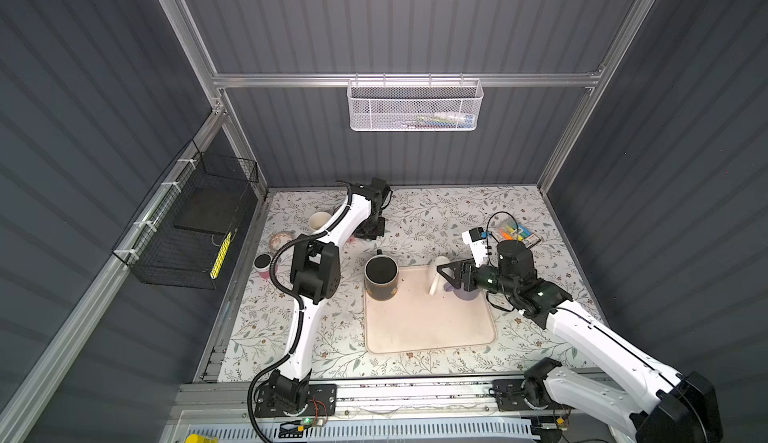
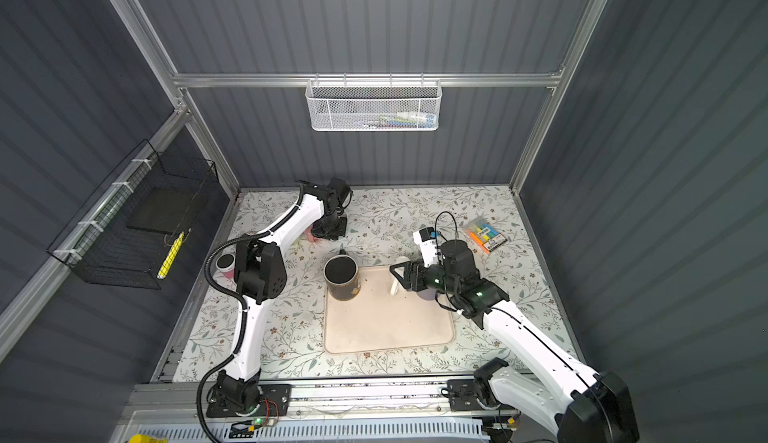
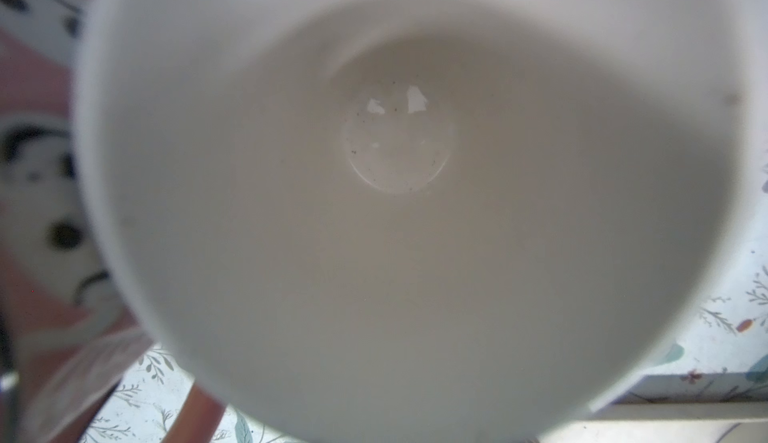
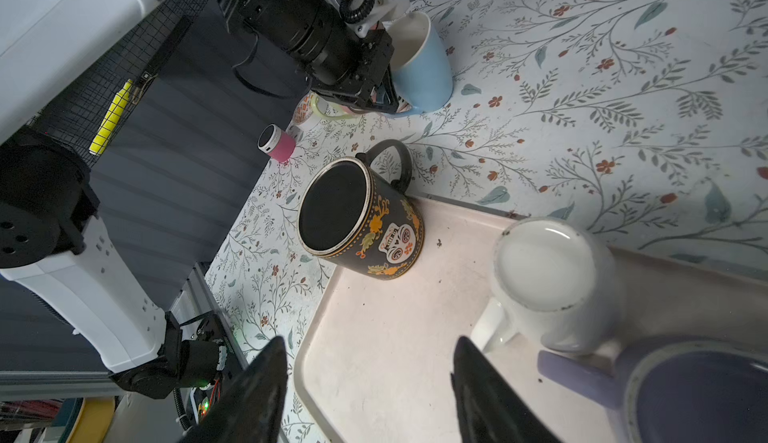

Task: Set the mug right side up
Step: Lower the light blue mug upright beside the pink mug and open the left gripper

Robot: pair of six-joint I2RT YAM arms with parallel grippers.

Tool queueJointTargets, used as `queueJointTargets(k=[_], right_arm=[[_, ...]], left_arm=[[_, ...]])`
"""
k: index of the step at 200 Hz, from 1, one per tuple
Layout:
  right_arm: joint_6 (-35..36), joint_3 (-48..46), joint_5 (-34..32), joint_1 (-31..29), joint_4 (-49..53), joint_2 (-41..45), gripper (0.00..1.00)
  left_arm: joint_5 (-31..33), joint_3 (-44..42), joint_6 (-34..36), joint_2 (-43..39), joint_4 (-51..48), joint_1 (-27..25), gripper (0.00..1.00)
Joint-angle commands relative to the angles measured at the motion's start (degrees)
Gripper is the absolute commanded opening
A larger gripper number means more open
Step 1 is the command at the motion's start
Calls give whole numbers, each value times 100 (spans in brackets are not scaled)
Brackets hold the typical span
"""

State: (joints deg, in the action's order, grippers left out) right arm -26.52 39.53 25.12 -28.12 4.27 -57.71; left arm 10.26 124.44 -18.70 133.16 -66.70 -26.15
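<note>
**Right tool** (image 4: 370, 342): jaws apart, with nothing between them. It hangs over the tray (image 4: 395, 378), near the white mug, and the right wrist view shows no contact.

**White mug** (image 4: 552, 278): stands on the tray near its far edge, base up and mouth down. Its handle is on the side facing the right tool. It is judged not to be the task's thing, since the left tool is at the blue mug.

**Purple mug** (image 4: 685, 395): just beside the white mug, mouth up.

**Black skull mug** (image 4: 365, 220): at the tray's corner, well apart from the white mug. It appears to be mouth up.

**Left tool** (image 1: 371, 231): at the back of the tabletop (image 4: 582, 108), beside a blue mug (image 4: 428, 71). Its jaws are hidden, so I cannot tell whether they are together or clamped on something. The left wrist view is filled by the pale inside of a mug.

**Status (judgement):** the turn is done, and the blue mug stands mouth up. Whether the blue mug is still gripped, I cannot tell. Still to do: let go of it if it is held, and back the left tool away.
</note>
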Motion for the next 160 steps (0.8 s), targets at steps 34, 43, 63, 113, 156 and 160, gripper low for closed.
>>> queueJointTargets(k=[34, 43, 63, 113, 156, 160], right_arm=[[20, -55, 15, 13, -104, -18, 64], [20, -49, 15, 13, -102, -20, 64], [20, -59, 29, 13, -95, -21, 64], [33, -24, 21, 14, -28, 23, 64], [34, 122, -26, 15, 240, 3, 64], [18, 141, -47, 12, 276, 6, 64]], left_arm=[[-65, 283, -38, 43, 39, 32, 22], [-115, 247, -7, 24, 71, 32, 25], [-156, 192, 15, -7, 112, 32, 29], [-200, 50, 68, -169, 165, 31, 34], [-226, -310, 209, -598, 453, 36, 52], [-226, -325, 222, -629, 463, 36, 52]])
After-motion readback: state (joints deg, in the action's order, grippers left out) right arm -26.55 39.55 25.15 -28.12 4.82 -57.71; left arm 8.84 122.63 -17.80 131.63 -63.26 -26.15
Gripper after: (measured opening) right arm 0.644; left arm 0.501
